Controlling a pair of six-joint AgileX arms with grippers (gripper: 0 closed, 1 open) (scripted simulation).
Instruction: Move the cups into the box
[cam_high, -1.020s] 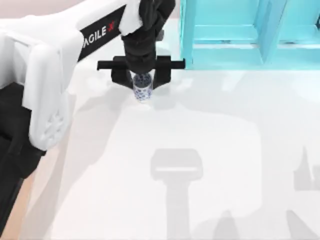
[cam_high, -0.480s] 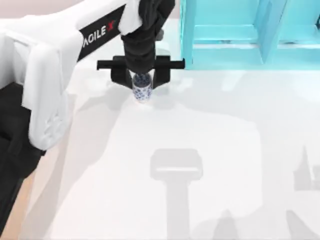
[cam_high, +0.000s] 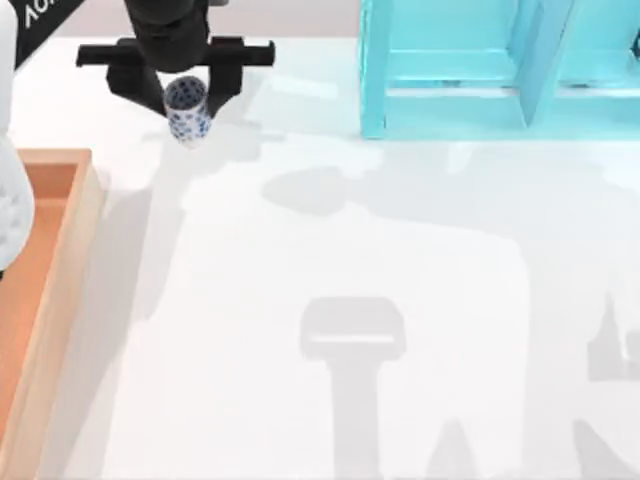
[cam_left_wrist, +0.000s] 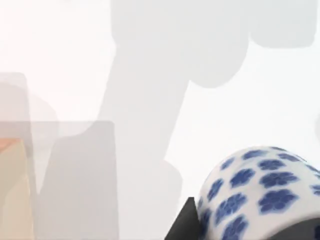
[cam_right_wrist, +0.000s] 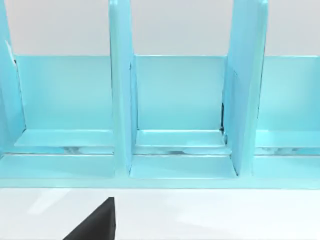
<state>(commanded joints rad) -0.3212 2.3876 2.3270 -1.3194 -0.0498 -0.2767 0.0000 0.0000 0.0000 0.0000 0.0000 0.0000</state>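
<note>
My left gripper (cam_high: 186, 92) is at the far left of the table, shut on a small white cup with a blue floral pattern (cam_high: 188, 120). It holds the cup upright, off the table, and the cup's shadow lies to its right. In the left wrist view the cup (cam_left_wrist: 255, 190) sits close by, with one dark finger (cam_left_wrist: 182, 226) beside it. The box (cam_high: 62, 290), orange-brown with a light-wood rim, lies along the left edge, nearer than the cup and to its left. Its corner (cam_left_wrist: 10, 185) also shows under the left wrist. A dark part of my right gripper (cam_right_wrist: 95, 226) faces the turquoise frame.
A turquoise shelf-like frame (cam_high: 480, 70) stands at the back right of the table, and its upright dividers (cam_right_wrist: 122, 100) rise close in front of the right wrist. White tabletop (cam_high: 380, 300) with arm shadows spreads across the middle and right.
My left gripper has carried the floral cup left and toward the table's far edge, raising it. The arm swung aside and uncovered the box at the left edge.
</note>
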